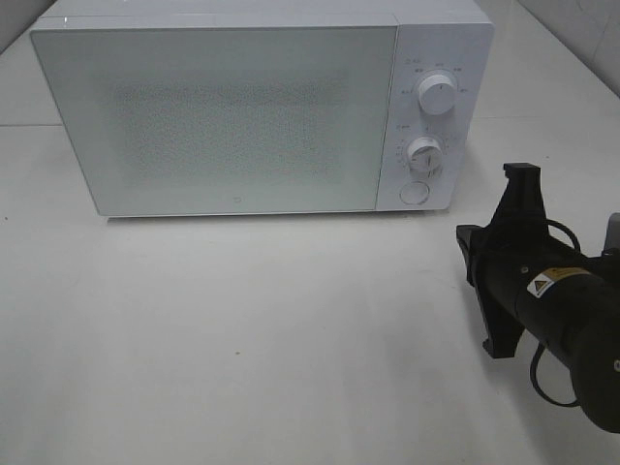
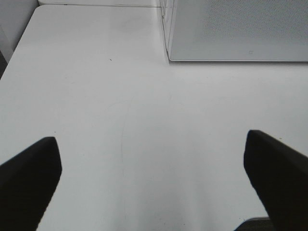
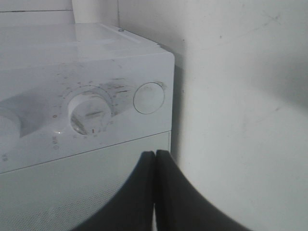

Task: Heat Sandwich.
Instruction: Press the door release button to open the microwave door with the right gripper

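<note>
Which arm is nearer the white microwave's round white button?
Right arm: jaws shut, just before the button. Left arm: jaws open, over the table off the microwave's door corner.

Microwave (image 1: 260,107): white casing. Its door (image 1: 218,121): pale grey-green, with a fine speckled dot pattern across the centre. Two dials (image 1: 437,97) and round button (image 1: 416,193) on the microwave's panel: white, with faint grey scale marks. Worktop (image 1: 242,329): plain off-white. Left gripper (image 2: 151,142) and right gripper (image 3: 155,192): matt black. Label (image 1: 544,285) on right arm: yellow and white.
</note>
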{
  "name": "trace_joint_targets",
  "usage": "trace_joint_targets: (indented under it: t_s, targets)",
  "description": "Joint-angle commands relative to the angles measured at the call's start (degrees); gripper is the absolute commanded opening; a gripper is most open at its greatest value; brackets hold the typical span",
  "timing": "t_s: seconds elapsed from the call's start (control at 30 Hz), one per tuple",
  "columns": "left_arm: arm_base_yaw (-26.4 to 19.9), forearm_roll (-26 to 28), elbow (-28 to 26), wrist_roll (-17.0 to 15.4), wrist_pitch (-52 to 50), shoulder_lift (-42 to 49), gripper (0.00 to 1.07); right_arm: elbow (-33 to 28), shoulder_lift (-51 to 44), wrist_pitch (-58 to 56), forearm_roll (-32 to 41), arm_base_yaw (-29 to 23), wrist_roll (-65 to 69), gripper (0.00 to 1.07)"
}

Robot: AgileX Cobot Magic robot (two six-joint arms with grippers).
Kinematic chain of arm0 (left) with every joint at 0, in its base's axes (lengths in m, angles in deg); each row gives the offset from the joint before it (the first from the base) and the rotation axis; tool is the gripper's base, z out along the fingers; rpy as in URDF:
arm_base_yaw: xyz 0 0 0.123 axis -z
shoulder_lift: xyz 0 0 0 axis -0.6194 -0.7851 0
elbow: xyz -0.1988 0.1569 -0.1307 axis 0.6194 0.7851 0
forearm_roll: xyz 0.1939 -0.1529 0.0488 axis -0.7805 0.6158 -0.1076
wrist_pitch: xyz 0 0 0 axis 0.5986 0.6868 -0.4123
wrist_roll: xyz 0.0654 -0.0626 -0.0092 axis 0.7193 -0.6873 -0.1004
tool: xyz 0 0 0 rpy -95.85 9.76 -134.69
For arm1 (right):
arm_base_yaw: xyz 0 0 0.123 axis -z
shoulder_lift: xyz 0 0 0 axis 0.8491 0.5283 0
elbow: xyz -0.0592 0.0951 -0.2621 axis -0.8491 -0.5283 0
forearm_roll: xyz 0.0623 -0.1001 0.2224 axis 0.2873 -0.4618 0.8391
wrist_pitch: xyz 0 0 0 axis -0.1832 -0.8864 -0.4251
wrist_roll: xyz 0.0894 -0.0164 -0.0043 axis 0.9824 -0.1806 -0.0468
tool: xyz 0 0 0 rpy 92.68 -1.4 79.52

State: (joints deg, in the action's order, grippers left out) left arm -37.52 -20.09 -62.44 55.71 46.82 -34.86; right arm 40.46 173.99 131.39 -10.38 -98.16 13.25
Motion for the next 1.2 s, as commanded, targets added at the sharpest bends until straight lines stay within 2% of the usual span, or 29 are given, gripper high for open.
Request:
trace_joint_targets:
  t_s: [0.03,0.3,0.4,0.77,0.9,1.2]
  targets:
    - [-0.11,0.06,0.29,0.00,-0.74,1.32,0.98,1.89,1.89,0.29,-1.26,-0.11,-0.06,0.00]
    - [-0.11,0.06,0.29,0.00,-0.74,1.32,0.98,5.84,5.96,0.00,-4.58,1.32,1.03,0.00]
    - [-0.11,0.06,0.29,0.00,-0.74,1.32,0.98,8.48,7.73,-0.80,-7.16,3.50,1.03,0.00]
    - [-0.11,0.06,0.29,0.00,-0.74,1.32,0.98,14.90,10.94,-4.41,-9.45,8.77,0.74,0.01]
    - [-0.11,0.06,0.29,0.00,-0.74,1.32,0.98,18.11,12.72,-9.17,-11.40,10.71,0.74,0.01]
    - [-0.11,0.06,0.29,0.00,-0.74,1.32,0.98,23.89,16.44,-11.12,-13.41,11.92,0.74,0.00]
